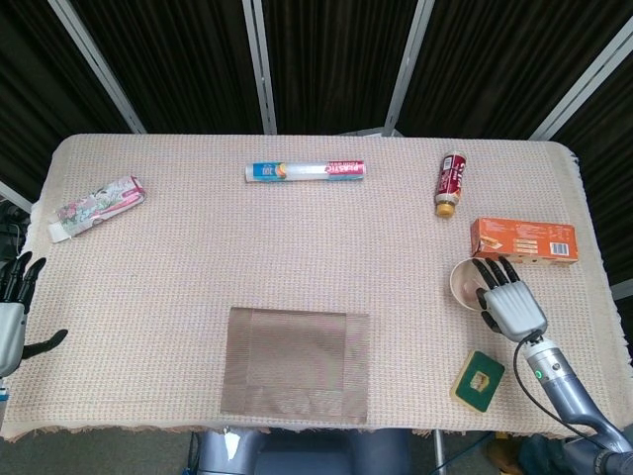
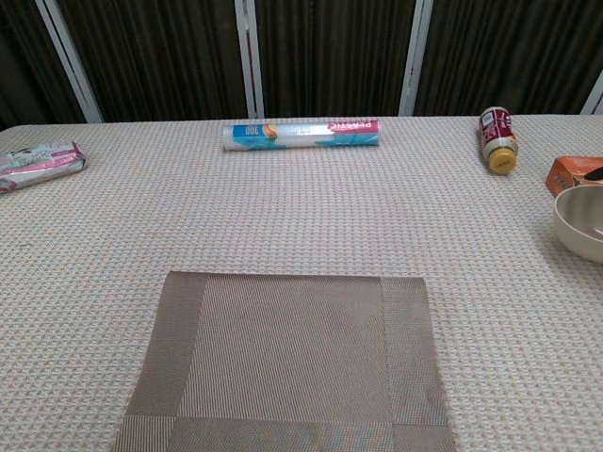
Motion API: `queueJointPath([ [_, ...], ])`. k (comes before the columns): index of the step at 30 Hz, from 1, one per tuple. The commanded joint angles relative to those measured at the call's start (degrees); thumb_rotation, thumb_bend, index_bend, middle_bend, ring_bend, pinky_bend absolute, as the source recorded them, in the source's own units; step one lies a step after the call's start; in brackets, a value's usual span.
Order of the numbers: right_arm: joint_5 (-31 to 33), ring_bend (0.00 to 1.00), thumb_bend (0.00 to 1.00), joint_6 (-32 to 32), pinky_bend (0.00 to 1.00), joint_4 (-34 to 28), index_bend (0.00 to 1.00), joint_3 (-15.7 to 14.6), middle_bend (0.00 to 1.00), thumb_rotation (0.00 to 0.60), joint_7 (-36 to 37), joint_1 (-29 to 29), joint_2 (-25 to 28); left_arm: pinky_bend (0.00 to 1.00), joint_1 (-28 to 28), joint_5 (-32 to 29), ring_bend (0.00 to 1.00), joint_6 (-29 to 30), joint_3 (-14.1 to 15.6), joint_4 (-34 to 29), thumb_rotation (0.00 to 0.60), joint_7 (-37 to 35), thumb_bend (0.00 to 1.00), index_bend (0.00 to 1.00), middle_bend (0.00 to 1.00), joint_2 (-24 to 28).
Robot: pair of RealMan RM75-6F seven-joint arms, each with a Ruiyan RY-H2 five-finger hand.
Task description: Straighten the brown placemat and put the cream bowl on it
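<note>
On the right side of the tabletop (image 1: 198,247), the right hand (image 1: 509,302) has its fingers hooked over the rim of the cream bowl (image 1: 470,282), with the fingertips inside, so it appears to hold the bowl. Whether the bowl rests on the cloth or is lifted clear of it cannot be told from either view. It sits just in front of the orange box (image 1: 522,239) and well apart from the brown placemat (image 1: 296,364); in the chest view only its left part shows at the frame edge.

The placemat lies flat near the front edge of the tabletop, its sides running close to square with that edge, so the straightening looks done or nearly so. Nothing stands on it. What is left, by this reading, is the whole carry: the bowl has to cross leftward to the mat and be set down on its middle.

The left hand (image 1: 12,312) hangs off the left edge of the tabletop with fingers apart and nothing in them.

A plastic wrap roll (image 1: 305,171), a small bottle (image 1: 451,184), a floral packet (image 1: 97,207) and a green card (image 1: 478,378) lie elsewhere, none in the bowl's likely path.
</note>
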Motion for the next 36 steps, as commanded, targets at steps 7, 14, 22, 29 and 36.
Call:
queueJointPath([
  [7,4.2,0.0,0.12,-4.2,0.0,4.7,0.4,2.3,0.02,0.6,1.6,0.6,-2.1,0.0,0.0,0.1,0.0,-0.2,0.2,-0.2,0.6,0.1,0.05,0.0,0.0,0.0],
  [14,5.0,0.0,0.0,-3.6,0.0,4.1,0.0,3.1,0.0,0.6,4.1,-0.1,-1.7,0.0,0.1,-0.1,0.0,0.0,0.1,-0.2,0.6,0.1,0.05,0.0,0.0,0.1],
  [22,1.4,0.0,0.0,8.7,0.0,-6.8,0.0,3.6,0.0,0.6,7.6,-4.3,4.0,0.0,-0.4,2.5,0.0,-0.5,0.9,0.1,0.6,-1.3,0.05,0.0,0.0,0.1],
  [29,-0.2,0.0,0.0,16.9,0.0,-19.7,0.0,3.3,0.0,0.6,7.4,-8.8,10.2,0.0,-4.4,12.9,0.0,-4.3,4.1,3.3,0.6,-3.4,0.06,0.12,0.0,-2.3],
  [36,0.2,0.0,0.0,20.9,0.0,-29.7,0.0,2.6,0.0,0.6,4.2,-12.5,13.3,0.0,-10.1,21.2,0.0,-11.0,7.3,8.8,0.6,-6.4,0.1,0.3,0.0,-7.8],
])
